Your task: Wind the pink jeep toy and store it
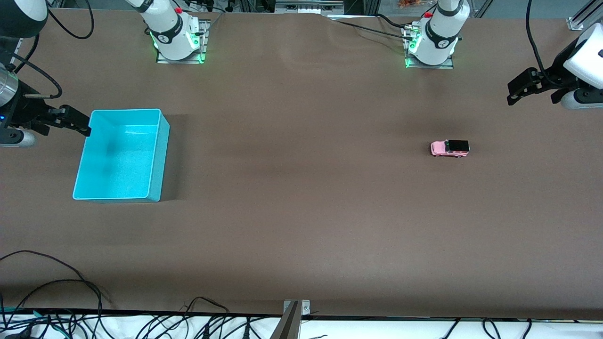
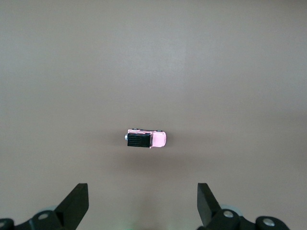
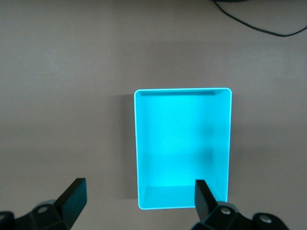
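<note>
We judge that nothing is done yet: the pink jeep toy stands untouched on the table toward the left arm's end, well apart from the empty turquoise bin, while our left gripper and right gripper hang released above.

Tiny boxy pink jeep toy with black roof and dark wheels: upright on all wheels on the brown table, toward the left arm's end.

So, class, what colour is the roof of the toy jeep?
Black, on a pink body; the pink jeep toy shows it best in the left wrist view.
</note>
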Tool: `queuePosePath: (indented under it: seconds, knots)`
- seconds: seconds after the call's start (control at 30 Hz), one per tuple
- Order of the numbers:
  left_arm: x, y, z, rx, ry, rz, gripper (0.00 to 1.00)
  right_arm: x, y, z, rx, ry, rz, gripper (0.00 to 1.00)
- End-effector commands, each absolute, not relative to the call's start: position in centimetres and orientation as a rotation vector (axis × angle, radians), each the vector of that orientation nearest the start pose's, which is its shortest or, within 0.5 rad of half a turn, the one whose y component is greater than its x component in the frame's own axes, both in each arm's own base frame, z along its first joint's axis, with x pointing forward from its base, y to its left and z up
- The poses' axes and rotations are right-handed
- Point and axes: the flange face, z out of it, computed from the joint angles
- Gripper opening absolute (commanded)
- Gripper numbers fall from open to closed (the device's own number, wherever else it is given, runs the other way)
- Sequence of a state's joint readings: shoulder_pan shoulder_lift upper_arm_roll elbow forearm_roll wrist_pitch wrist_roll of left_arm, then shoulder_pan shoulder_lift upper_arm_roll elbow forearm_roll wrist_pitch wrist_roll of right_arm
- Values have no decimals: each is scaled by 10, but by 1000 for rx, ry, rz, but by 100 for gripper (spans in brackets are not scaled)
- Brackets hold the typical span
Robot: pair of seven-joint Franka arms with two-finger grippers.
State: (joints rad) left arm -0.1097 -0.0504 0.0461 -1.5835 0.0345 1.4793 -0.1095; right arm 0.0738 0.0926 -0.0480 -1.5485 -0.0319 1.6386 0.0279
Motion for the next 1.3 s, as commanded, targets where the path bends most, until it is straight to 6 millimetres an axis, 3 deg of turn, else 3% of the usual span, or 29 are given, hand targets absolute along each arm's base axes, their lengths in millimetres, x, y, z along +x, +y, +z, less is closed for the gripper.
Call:
queuePosePath:
  seconds: [0.0,1.27]
  knots:
    - [531,-29,643,-3116,-86,91,100,586,15,596,-3182,6,-17,100]
    - [531,-27,642,-3116,-88,93,100,587,16,594,-3182,6,-15,100]
